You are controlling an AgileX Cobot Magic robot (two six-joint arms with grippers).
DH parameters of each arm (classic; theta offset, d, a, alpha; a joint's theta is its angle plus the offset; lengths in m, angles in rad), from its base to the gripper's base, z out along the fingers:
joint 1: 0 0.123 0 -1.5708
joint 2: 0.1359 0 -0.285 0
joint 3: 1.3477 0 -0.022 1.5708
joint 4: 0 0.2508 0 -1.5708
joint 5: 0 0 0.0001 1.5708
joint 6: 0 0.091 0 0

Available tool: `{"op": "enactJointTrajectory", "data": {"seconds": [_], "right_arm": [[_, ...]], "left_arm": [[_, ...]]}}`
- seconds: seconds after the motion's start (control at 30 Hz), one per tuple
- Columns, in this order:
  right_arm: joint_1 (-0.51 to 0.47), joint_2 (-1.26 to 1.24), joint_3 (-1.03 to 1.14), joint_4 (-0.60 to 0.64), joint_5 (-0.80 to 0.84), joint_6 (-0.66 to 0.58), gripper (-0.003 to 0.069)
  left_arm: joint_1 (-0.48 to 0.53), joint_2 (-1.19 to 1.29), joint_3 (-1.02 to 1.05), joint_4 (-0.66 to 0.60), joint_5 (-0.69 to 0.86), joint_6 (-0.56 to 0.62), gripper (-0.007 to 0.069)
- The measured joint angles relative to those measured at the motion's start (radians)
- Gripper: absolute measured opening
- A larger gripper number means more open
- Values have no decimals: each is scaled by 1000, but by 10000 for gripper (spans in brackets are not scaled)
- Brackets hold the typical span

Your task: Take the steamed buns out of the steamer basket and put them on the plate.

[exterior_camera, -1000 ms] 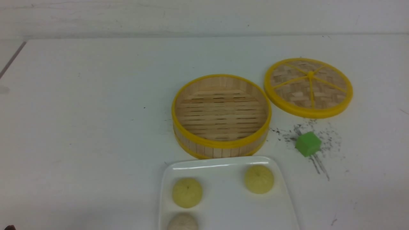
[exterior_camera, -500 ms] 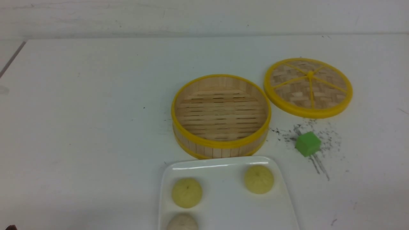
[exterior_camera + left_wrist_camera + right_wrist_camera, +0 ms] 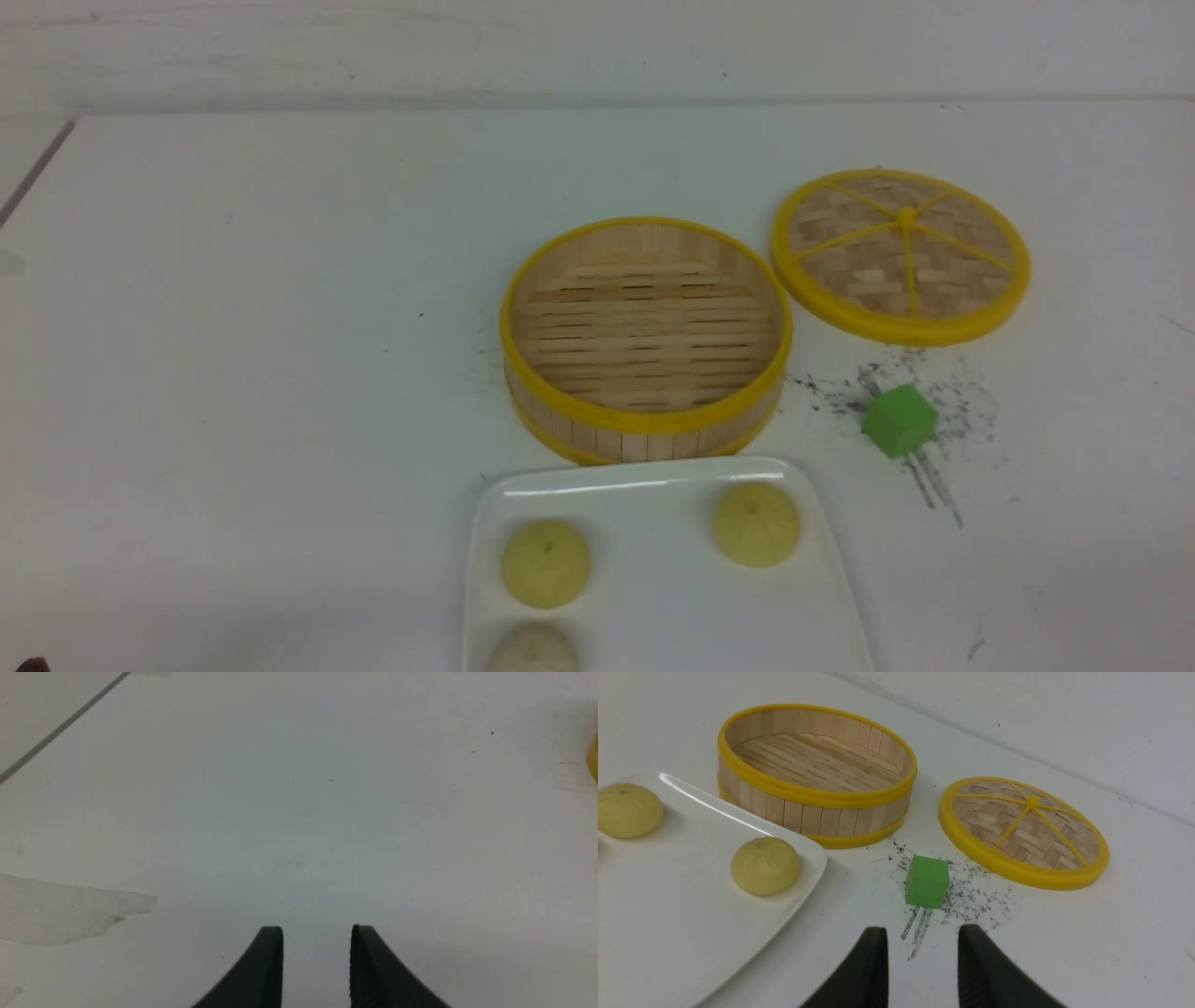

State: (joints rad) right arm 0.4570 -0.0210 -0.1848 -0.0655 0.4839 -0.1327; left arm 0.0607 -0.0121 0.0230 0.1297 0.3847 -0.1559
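White desk (image 3: pixel 280 327) backed by a pale wall (image 3: pixel 597 51), with three buns seen on the plate

Across the pale desk top, dark scuffs are seen around a green cube (image 3: pixel 901 421). The plate (image 3: pixel 709 607) is placed at the near edge of the front view, where its near part is cut off. Its far rim is run roughly from left to right, tilted slightly, so that the right end is set a little farther away; which way its long axis is pointed cannot be told.

Three buns are carried by the plate. One yellow bun (image 3: pixel 757 525) is set near the far right corner, another yellow bun (image 3: pixel 547 564) is set toward the left side, and an off-white bun (image 3: pixel 535 649) is placed nearer on that side, partly cut off. Both yellow buns are rested upright, their pleated tops turned upward. As they are round, no long axis is shown by them.

Just beyond the plate, the steamer basket (image 3: pixel 646 425) is stood level, its open top faced upward and its slatted floor left bare. To its right and farther back, the woven lid (image 3: pixel 901 257) is laid flat, with its yellow spokes faced upward.

The left claw (image 3: pixel 317 927) is held open, and nothing is gripped. The right claw (image 3: pixel 923 928) is likewise held open, with nothing between its tips.
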Motion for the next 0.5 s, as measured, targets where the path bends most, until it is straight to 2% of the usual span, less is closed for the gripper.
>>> {"op": "enactJointTrajectory", "data": {"seconds": [0.2,0.3,0.5], "right_arm": [[0,0,0,-16,0,0,239],[0,0,0,-89,2,0,239],[0,0,0,-35,27,19,239]], "left_arm": [[0,0,0,1,0,0,241],[0,0,0,1,0,0,241],[0,0,0,1,0,0,241]]}}
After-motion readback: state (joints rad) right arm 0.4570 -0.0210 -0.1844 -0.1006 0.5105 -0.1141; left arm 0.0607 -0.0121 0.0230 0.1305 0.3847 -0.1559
